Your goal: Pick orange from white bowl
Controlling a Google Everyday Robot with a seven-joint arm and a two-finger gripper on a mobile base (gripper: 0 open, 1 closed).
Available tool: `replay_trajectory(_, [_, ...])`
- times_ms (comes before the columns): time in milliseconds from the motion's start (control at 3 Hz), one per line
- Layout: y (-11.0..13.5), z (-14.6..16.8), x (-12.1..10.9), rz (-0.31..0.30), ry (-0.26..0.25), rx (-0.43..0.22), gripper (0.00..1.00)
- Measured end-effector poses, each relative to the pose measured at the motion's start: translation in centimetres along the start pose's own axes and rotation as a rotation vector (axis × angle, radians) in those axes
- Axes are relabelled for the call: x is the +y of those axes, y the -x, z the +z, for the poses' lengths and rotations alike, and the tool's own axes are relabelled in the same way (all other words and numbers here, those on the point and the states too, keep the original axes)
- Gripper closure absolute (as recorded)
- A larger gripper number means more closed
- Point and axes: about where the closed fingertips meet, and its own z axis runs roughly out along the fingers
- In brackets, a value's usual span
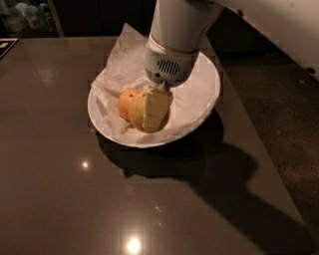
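Observation:
The white bowl (199, 107), lined with crumpled white paper, sits on the dark table. In it are the orange (136, 115), pale yellow-orange, and a smaller, deeper-orange fruit (124, 101) touching its left side. My gripper (152, 118) reaches down from the white arm into the bowl and is shut on the orange. One pale finger (155, 108) lies against the orange's near side. The other finger is hidden behind the fruit. The orange is just off the bowl's bottom.
The dark glossy table (75, 199) extends to the left and front of the bowl. Its right edge (259, 149) runs close to the bowl, with dark floor beyond it. Cluttered items stand at the far left corner (20, 15).

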Motion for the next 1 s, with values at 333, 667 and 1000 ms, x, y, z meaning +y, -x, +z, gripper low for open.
replay_trajectory(333, [0.3,-2.8,2.6,-0.018,-0.003,-0.063,1.00])
replay_trajectory(667, [0.5,-6.2,5.6,-0.037,-0.004,-0.160,1.00])
replay_trajectory(1000, [0.7,-8.6,8.5,-0.059,-0.007,-0.228,1.00])
